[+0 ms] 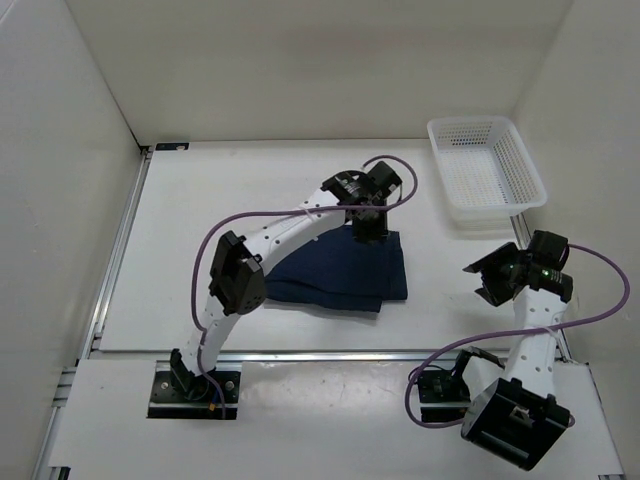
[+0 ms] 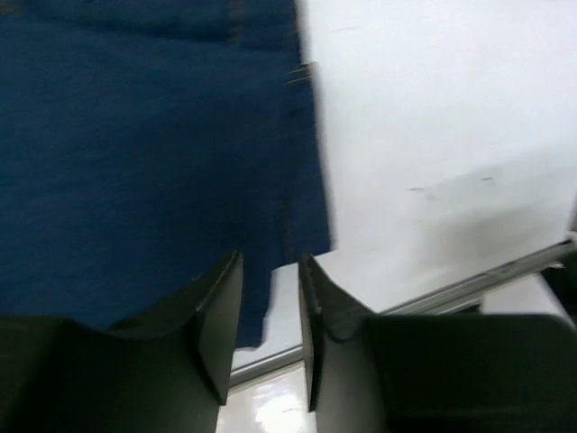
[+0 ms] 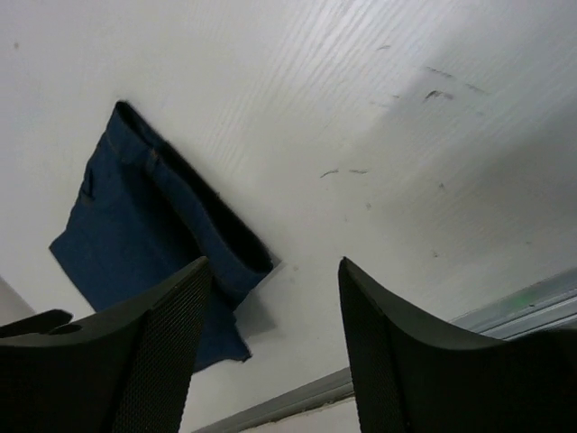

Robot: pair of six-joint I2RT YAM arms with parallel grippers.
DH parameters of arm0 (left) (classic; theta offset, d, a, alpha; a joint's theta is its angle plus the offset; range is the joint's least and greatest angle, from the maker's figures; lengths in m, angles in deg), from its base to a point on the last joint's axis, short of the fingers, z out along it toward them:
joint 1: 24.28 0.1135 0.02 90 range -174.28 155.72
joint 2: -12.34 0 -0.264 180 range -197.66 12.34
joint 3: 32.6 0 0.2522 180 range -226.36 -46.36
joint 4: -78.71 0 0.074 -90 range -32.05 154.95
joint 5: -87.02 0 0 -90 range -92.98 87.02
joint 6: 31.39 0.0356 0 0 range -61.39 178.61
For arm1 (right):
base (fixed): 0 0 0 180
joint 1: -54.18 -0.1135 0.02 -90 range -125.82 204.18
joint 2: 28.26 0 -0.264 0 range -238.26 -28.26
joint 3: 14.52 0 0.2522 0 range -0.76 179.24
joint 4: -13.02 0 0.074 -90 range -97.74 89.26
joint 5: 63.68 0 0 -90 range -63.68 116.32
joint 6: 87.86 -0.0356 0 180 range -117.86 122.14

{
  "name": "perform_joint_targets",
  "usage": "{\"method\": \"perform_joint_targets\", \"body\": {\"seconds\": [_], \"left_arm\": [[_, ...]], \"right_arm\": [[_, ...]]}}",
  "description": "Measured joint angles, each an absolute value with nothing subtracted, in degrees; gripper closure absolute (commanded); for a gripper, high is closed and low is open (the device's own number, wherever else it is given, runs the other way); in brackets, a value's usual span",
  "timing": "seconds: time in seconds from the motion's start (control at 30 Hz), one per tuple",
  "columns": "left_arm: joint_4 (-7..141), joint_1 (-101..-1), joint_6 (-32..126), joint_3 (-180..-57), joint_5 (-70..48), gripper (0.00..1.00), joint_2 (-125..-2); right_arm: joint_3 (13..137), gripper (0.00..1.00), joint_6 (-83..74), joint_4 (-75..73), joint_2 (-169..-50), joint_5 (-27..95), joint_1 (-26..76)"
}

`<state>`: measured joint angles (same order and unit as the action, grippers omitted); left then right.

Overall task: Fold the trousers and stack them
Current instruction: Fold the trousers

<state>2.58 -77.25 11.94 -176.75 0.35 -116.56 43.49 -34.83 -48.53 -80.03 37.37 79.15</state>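
Note:
The trousers (image 1: 340, 270) lie folded into a dark navy-blue packet in the middle of the white table. My left gripper (image 1: 368, 226) hangs over their far right edge, pointing down. In the left wrist view the denim (image 2: 153, 144) fills the upper left, and the left gripper (image 2: 270, 262) has its jaws a narrow gap apart with nothing between them. My right gripper (image 1: 492, 276) stands open to the right of the trousers, well apart from them. In the right wrist view the right gripper (image 3: 275, 266) is wide open over bare table, with the folded trousers (image 3: 144, 225) to its left.
A white mesh basket (image 1: 442, 170) with nothing in it stands at the back right, close to the right wall. A metal rail (image 1: 330, 352) runs along the table's near edge and another (image 1: 120, 250) along the left side. White walls enclose the table.

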Motion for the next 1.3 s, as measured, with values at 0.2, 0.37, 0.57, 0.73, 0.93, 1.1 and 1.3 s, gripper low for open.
{"method": "perform_joint_targets", "body": {"seconds": [0.2, 0.37, 0.57, 0.73, 0.93, 1.1, 1.3], "left_arm": [[0.68, -69.89, 15.39, -162.91, 0.66, 0.61, -104.63], [-0.59, -60.23, 17.73, -157.78, 3.0, 0.61, -92.47], [-2.21, -55.55, 19.67, -156.07, 5.25, 0.61, -85.68], [-3.24, -55.59, 20.26, -153.71, 5.27, 0.61, -85.35], [-3.94, -55.62, 20.4, -152.4, 5.29, 0.61, -85.35], [-3.98, -55.27, 20.77, -151.66, 5.29, 0.61, -85.33], [-4.13, -55.05, 21.58, -151.02, 5.27, 0.61, -84.96]], "right_arm": [[43.27, 0.45, -29.67, -44.18, -80.92, 45.7, 71.26], [43.97, 0.29, -26.89, -40.95, -87.09, 48.1, 53.18], [47.47, 0.28, -27.99, -35.79, -97.95, 44.45, 37.64], [49.26, 0.37, -28.93, -31.37, -107.5, 41.79, 34.74], [52.04, 0.62, -29.21, -27.35, -115.61, 39.77, 32.11], [52.71, 1.0, -29.45, -27.24, -117.03, 39.18, 30.5], [59.55, 1.0, -29.32, -31.94, -113.62, 34.86, 28.75]]}}
